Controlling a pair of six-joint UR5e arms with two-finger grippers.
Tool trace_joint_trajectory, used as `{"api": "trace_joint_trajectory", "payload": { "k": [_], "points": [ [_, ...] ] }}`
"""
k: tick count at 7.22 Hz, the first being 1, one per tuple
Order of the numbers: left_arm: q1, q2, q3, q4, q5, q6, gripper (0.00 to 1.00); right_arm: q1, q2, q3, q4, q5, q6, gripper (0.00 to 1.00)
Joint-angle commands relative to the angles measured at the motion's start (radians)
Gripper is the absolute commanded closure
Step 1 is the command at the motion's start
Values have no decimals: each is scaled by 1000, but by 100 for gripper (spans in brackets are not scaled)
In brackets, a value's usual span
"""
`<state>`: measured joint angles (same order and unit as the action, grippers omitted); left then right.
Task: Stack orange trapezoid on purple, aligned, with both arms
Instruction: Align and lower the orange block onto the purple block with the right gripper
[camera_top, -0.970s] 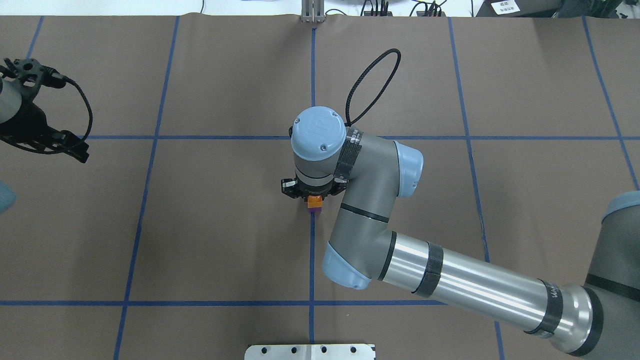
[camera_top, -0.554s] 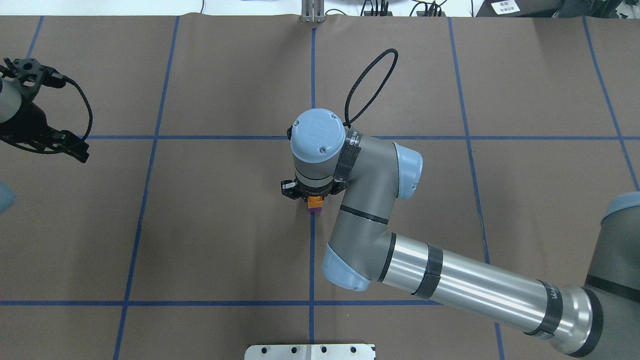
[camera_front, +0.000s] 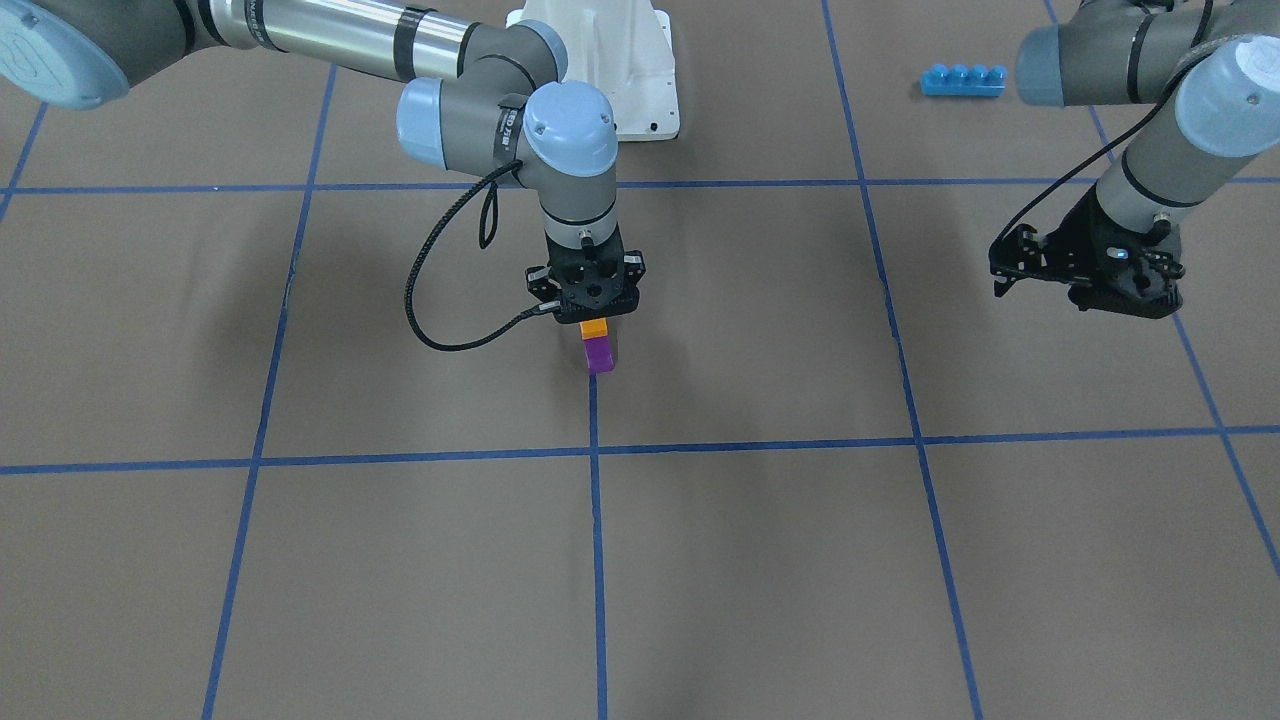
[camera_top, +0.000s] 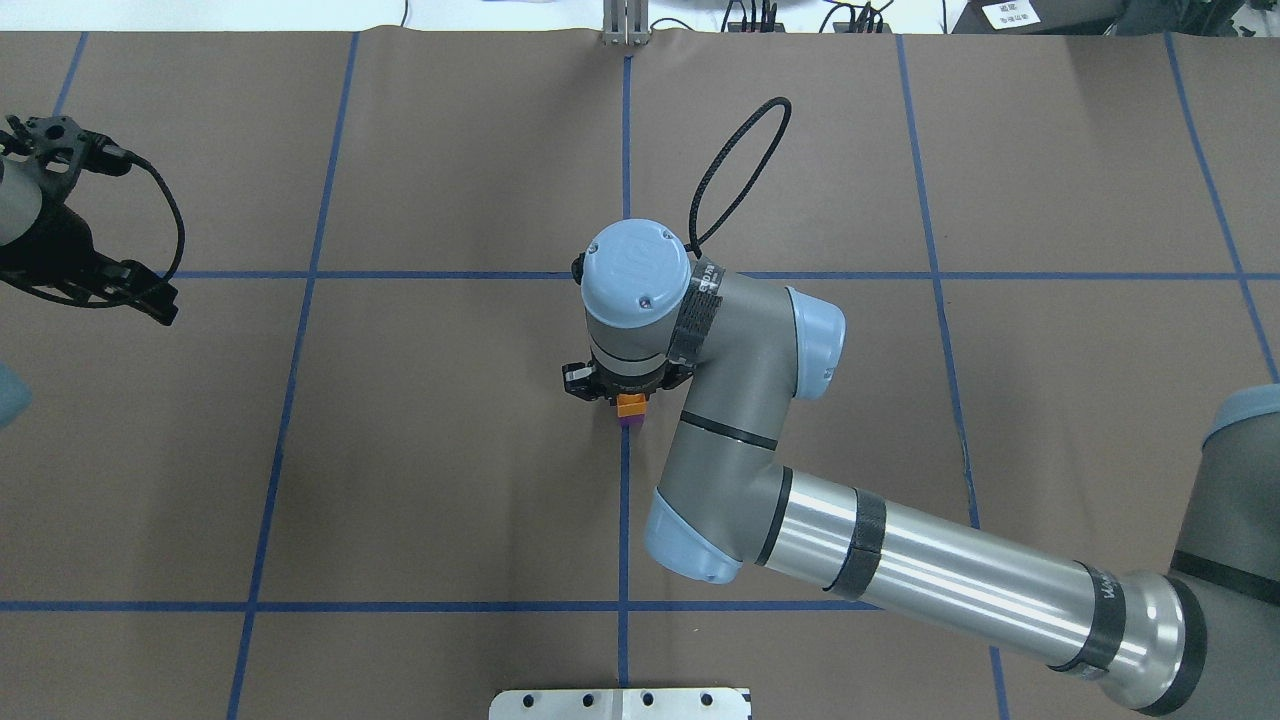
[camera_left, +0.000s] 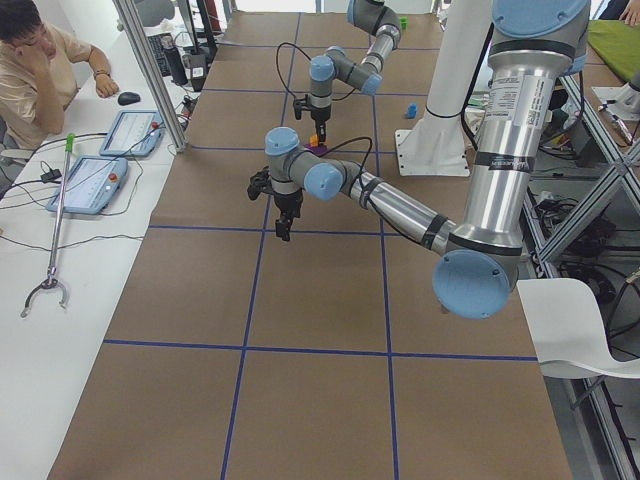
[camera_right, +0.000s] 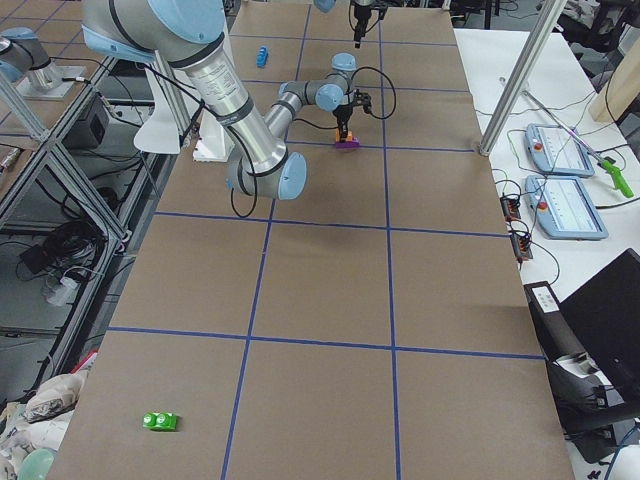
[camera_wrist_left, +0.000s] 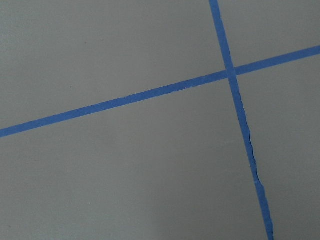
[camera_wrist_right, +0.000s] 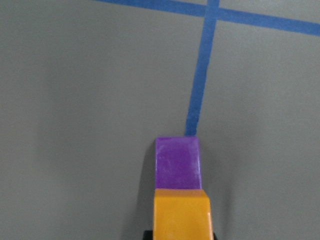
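The orange trapezoid (camera_front: 594, 328) sits on top of the purple brick (camera_front: 599, 355) at the table's middle, on a blue tape line. In the right wrist view the orange trapezoid (camera_wrist_right: 181, 215) and the purple brick (camera_wrist_right: 178, 162) line up edge to edge. My right gripper (camera_front: 593, 318) points straight down and is shut on the orange trapezoid; the stack also shows in the overhead view (camera_top: 630, 405). My left gripper (camera_front: 1085, 290) hangs empty above the table far to the side, and looks open. Its wrist view shows only table and tape.
A long blue four-stud brick (camera_front: 962, 80) lies near the left arm's base. The white pedestal (camera_front: 620, 70) stands behind the stack. A green brick (camera_right: 160, 421) lies at a far table corner. An operator (camera_left: 40, 60) sits beside the table.
Almost nothing: the right wrist has shifted very slightly, and the orange trapezoid stays on the purple brick in the same spot. The left arm has not moved.
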<state>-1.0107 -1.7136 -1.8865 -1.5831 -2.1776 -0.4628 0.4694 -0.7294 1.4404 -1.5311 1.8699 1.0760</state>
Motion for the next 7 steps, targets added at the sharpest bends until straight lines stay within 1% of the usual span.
{"api": "trace_joint_trajectory", "payload": {
  "k": [1,2,6,7],
  "points": [
    [0,0,-3,0,1,0,0,0,1,0,0,0,-1,63],
    [0,0,-11,2,1,0,1,-2,1,0,2,-2,1,1],
    [0,0,-19,5,1,-7,0,20,2,24,0,11,-4,0],
    [0,0,-20,5,1,-7,1,43,-4,91,-15,21,-4,0]
  ]
}}
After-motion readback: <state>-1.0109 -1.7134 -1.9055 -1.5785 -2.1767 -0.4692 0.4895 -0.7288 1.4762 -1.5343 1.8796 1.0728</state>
